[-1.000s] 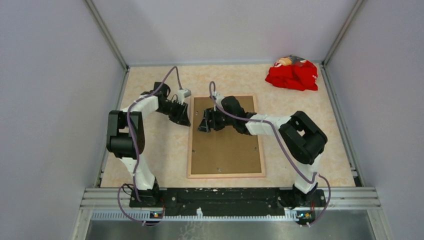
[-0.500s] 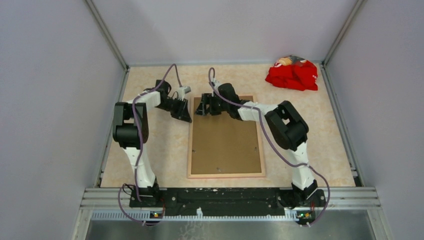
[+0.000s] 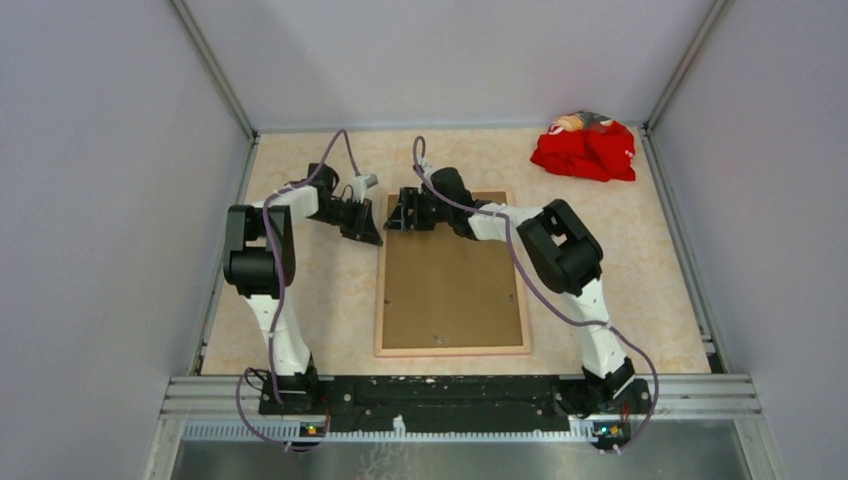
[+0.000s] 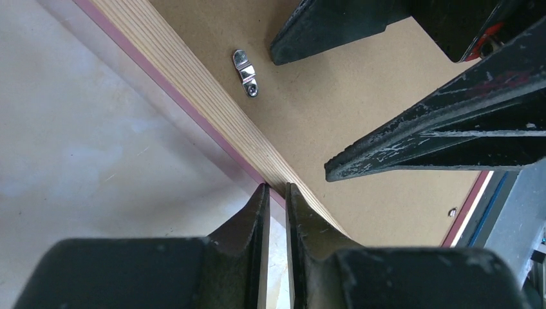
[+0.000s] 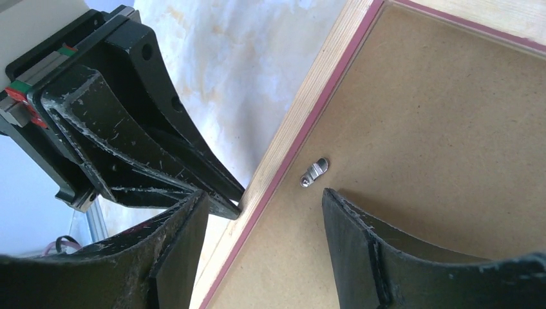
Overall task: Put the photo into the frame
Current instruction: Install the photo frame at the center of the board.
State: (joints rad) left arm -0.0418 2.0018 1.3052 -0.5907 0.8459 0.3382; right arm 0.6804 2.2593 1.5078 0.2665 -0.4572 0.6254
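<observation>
The left claw (image 4: 275,188), its two black fingers drawn to a narrow slit with nothing seen between them, rests its tips against the outer left edge of the thin rectangular picture frame (image 3: 452,350), which lies back-up with pale wood showing and a pink line along its rim. Just across that edge the right claw (image 5: 264,194) hangs with its fingers spread wide and holding nothing. One finger is over the frame's edge, the other over the plain brown backing board (image 3: 450,285) that fills the frame. Between and just beyond the right claw's fingertips sits a small silver metal turn clip (image 5: 314,172), fixed to the board close beside the wooden rail.

From above, both claws meet at the frame's far left corner, the left arm reaching in from outside the frame and the right arm stretched across the board from the other side. The frame lies flat in the middle of the pale marbled worktop (image 3: 310,300), its long sides running away from the arm bases. A crumpled red cloth (image 3: 585,152) lies well apart in the far right corner.
</observation>
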